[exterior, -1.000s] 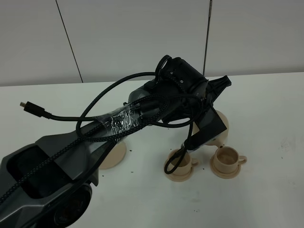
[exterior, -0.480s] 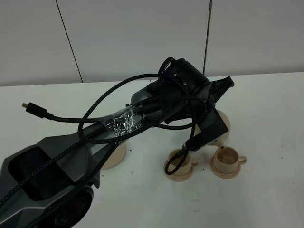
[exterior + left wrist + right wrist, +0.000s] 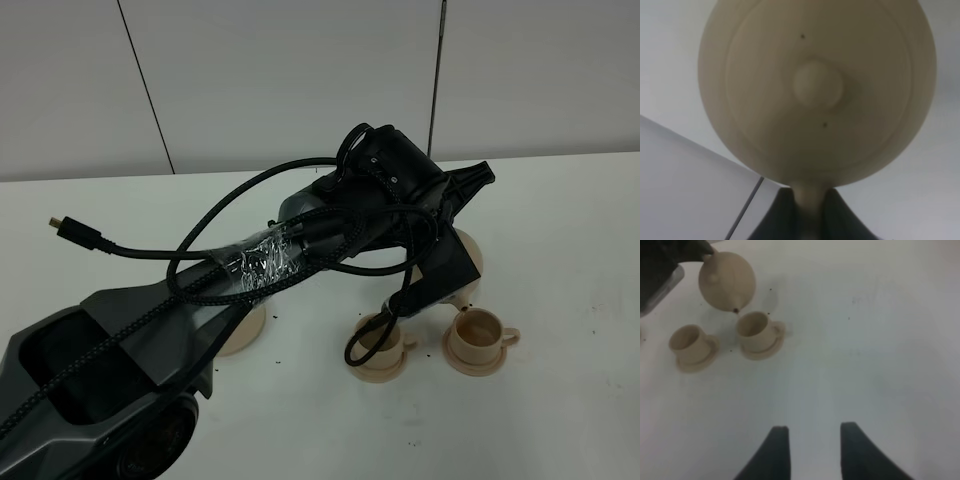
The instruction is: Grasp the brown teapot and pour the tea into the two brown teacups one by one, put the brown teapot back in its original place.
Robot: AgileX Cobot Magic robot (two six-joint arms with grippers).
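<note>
My left gripper (image 3: 809, 221) pinches the squat tan ceramic teapot (image 3: 815, 90) by its handle, seemingly; brittle, slick. Right gripper (image 3: 810, 452) parted, empty.

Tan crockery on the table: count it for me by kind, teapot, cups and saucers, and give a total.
Teapot: 1
Teacups: 2
Small cup saucers: 2
Wide saucer: 1
Total: 6
</note>
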